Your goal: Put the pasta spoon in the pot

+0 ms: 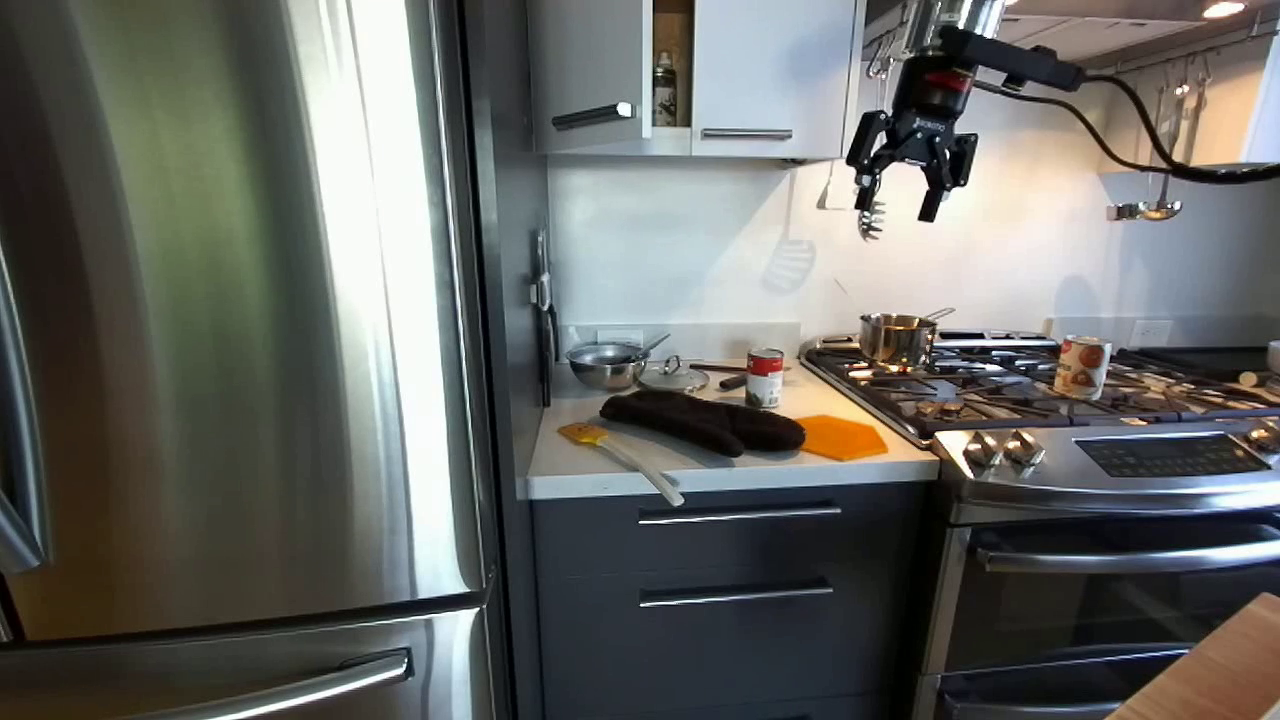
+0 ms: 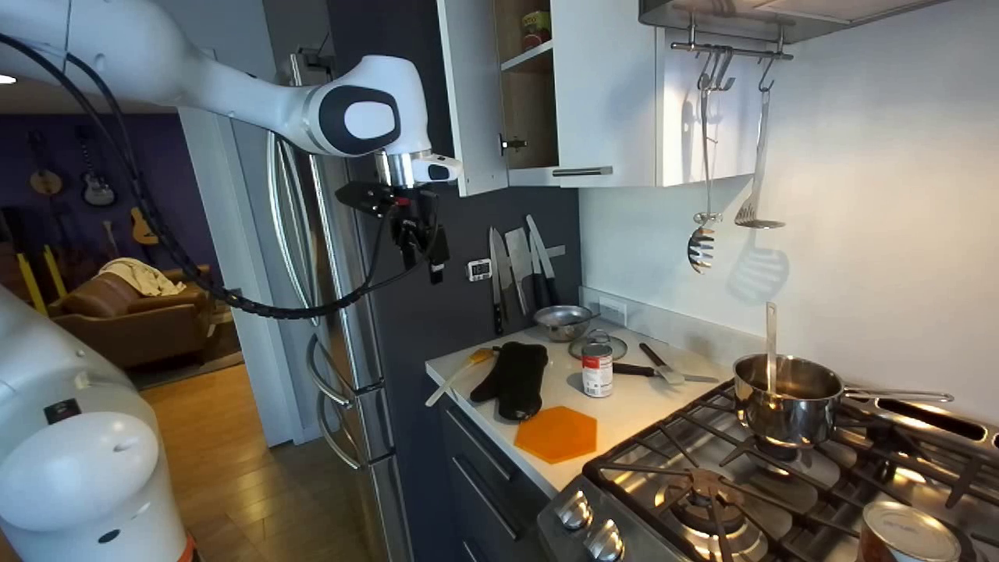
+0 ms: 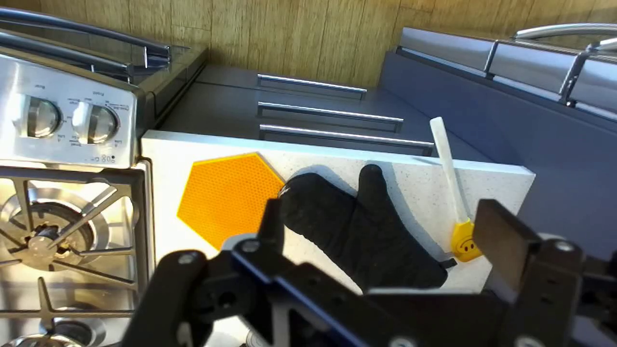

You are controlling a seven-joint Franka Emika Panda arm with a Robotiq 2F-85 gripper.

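Note:
The pasta spoon (image 2: 701,250), a grey metal utensil with a toothed head, hangs from the rail under the hood. Its head also shows in an exterior view (image 1: 871,224), partly hidden behind a finger. The shiny pot (image 1: 897,342) stands on the stove's back burner; it also shows in an exterior view (image 2: 788,410). A pale handle rises from inside it there; I cannot tell what it belongs to. My gripper (image 1: 897,207) (image 2: 422,269) is open and empty, pointing down high above the counter, apart from the spoon. In the wrist view its fingers are wide apart (image 3: 386,226).
The counter (image 3: 166,193) holds a black oven mitt (image 3: 347,231), an orange hexagonal mat (image 3: 229,197), a yellow-headed brush (image 3: 463,243), a red-and-white can (image 1: 765,378) and a metal bowl (image 2: 563,321). A slotted turner (image 2: 759,222) hangs beside the spoon. A cabinet door (image 2: 472,101) stands open.

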